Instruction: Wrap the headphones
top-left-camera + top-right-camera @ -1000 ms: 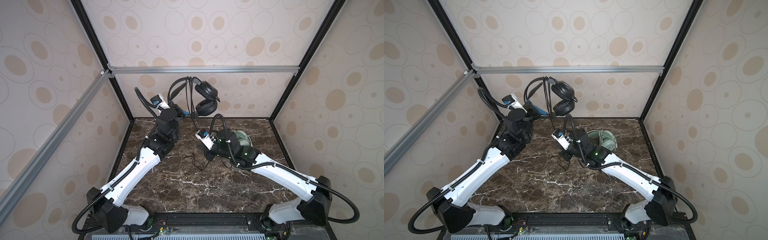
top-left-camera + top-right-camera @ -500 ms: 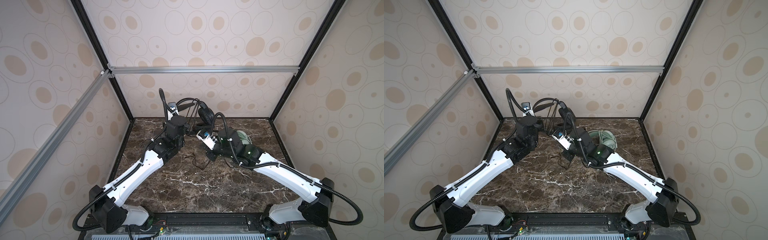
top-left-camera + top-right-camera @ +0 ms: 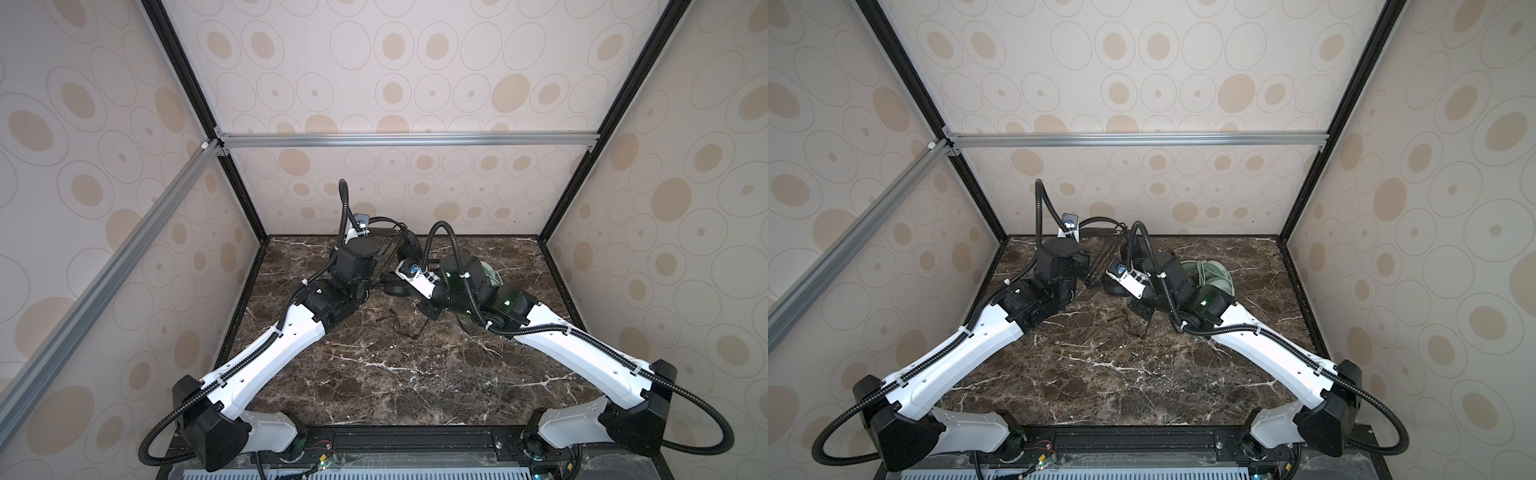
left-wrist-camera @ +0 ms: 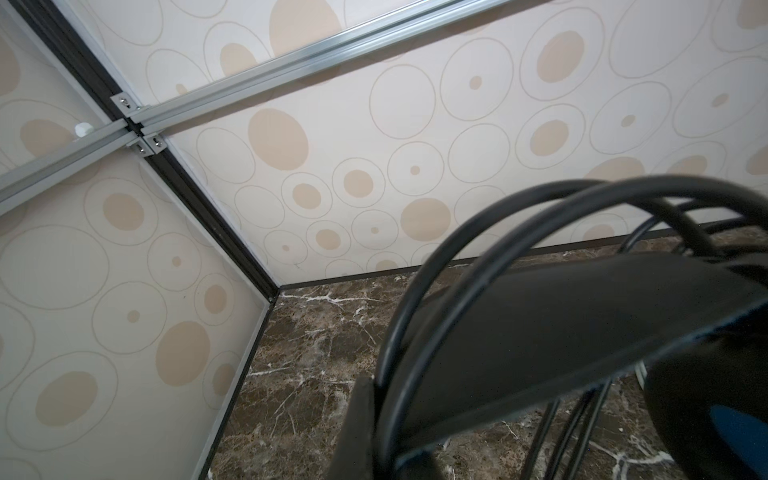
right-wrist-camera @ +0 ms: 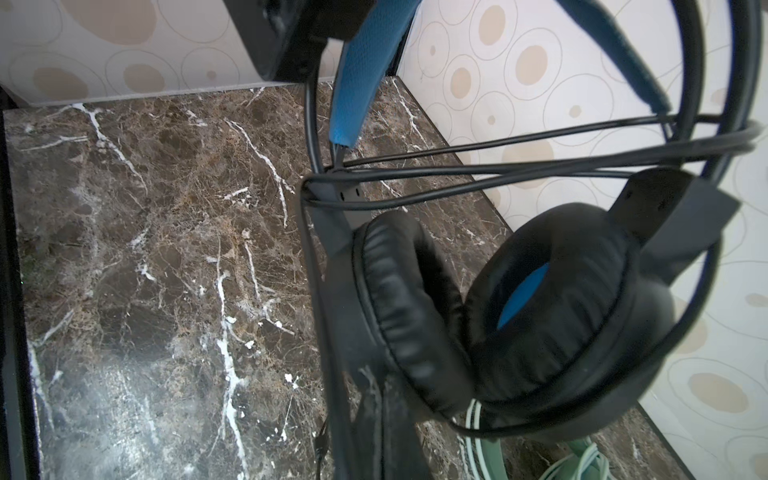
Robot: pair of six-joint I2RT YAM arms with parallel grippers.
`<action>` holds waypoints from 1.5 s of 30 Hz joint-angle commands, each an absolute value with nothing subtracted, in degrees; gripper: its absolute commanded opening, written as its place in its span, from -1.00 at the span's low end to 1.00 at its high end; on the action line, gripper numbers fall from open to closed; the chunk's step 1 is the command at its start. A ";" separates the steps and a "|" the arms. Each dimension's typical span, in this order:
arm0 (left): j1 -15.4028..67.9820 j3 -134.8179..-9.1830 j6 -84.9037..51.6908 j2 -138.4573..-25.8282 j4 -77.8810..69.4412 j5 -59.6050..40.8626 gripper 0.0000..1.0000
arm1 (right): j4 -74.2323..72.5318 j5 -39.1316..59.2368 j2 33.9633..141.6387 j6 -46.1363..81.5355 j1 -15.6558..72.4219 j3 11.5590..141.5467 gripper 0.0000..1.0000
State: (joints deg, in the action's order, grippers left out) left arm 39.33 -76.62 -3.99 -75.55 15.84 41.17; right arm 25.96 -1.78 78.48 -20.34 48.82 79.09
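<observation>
The mint-green headset [image 3: 1214, 275] lies at the back right of the bench [image 3: 374, 386] with its pale cord bundled on it, so this one looks finished. The black headset [image 5: 552, 299] is at the back middle. The left tool [image 4: 386, 415] pinches its headband, and several turns of the thin black cord [image 5: 498, 166] cross the band. The right tool [image 3: 428, 311] is pressed together, apparently on this cord, and the tail lies loose on the bench. No writing is readable.

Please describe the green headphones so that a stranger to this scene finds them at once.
On the dark marble table, look near the back wall, right of the middle, behind the right arm. There lies the mint-green headset; unlike the black headset beside it, it has a whitish cord.
</observation>
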 commanded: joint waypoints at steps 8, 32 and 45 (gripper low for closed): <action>39.44 -80.28 -2.80 -72.93 21.98 35.43 -1.00 | 28.96 -7.55 76.03 -27.15 49.13 83.42 -1.00; 38.79 -84.21 -0.36 -72.99 31.44 32.45 -1.00 | 33.59 -24.77 76.64 -46.49 51.48 88.27 -0.91; 37.63 -86.93 0.27 -74.68 33.89 28.68 -1.00 | 32.84 -27.31 75.99 -47.87 55.17 88.83 -0.90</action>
State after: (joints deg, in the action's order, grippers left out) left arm 38.41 -83.85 -1.15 -74.65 32.73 28.71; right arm 33.93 -26.15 78.30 -49.17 55.18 86.24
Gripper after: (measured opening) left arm 0.074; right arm 0.051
